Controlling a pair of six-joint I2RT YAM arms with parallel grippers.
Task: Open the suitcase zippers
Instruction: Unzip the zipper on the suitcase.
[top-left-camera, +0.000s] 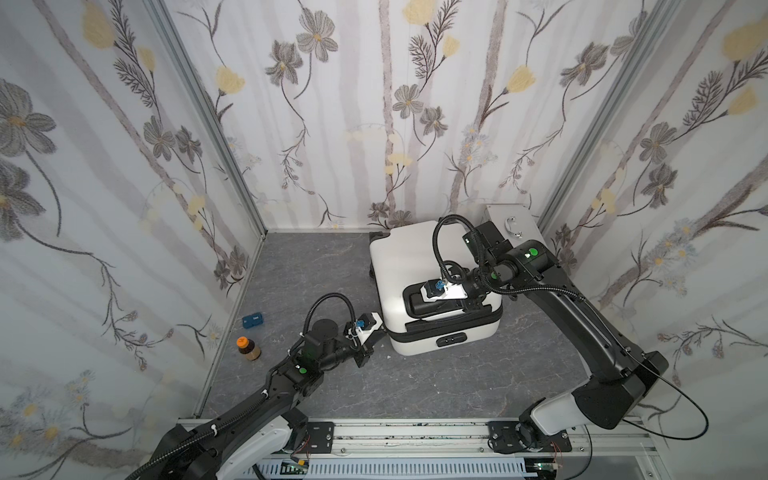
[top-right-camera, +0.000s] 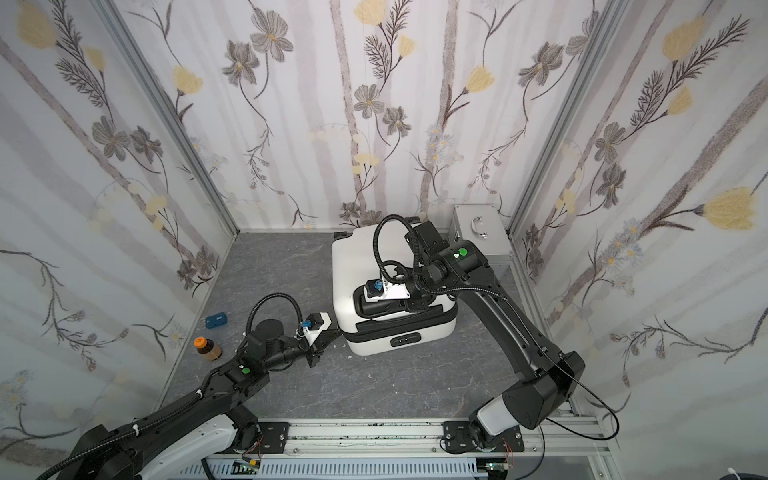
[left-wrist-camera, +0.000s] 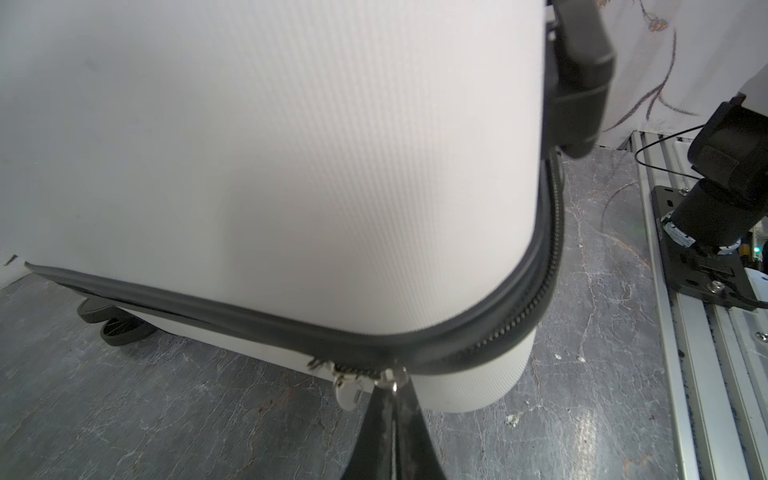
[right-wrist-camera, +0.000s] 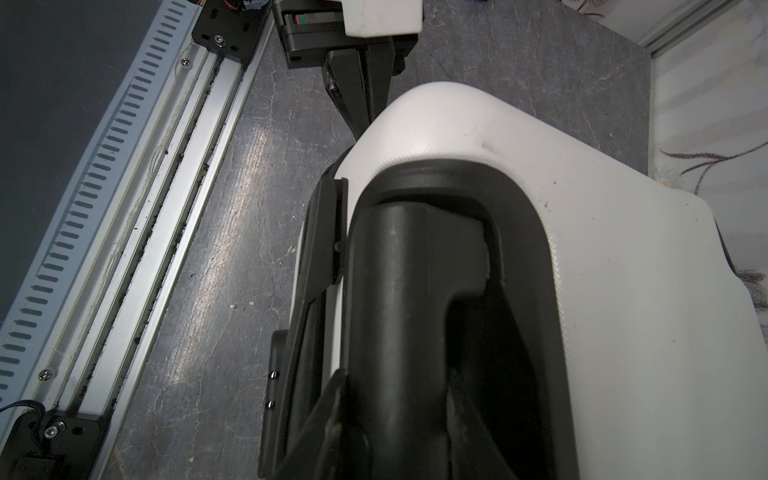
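Observation:
The white suitcase (top-left-camera: 411, 257) lies flat on the grey floor at the back middle in both top views. Its black zip band (left-wrist-camera: 540, 282) runs round the middle seam. My left gripper (left-wrist-camera: 392, 384) is at the near left corner of the case, shut on one silver zipper pull (left-wrist-camera: 390, 374). A second pull (left-wrist-camera: 348, 392) hangs free beside it. In a top view the left gripper (top-left-camera: 383, 329) touches that corner. My right gripper (right-wrist-camera: 399, 415) is on top of the case, shut around the black handle (right-wrist-camera: 395, 270), one finger on each side of the bar.
A silver metal case (top-left-camera: 512, 224) stands to the right of the suitcase by the right wall. A brown bottle with an orange cap (top-left-camera: 248, 348) and a small blue box (top-left-camera: 253, 321) lie near the left wall. The aluminium rail (top-left-camera: 415, 432) runs along the front. A suitcase wheel (left-wrist-camera: 124, 332) shows underneath.

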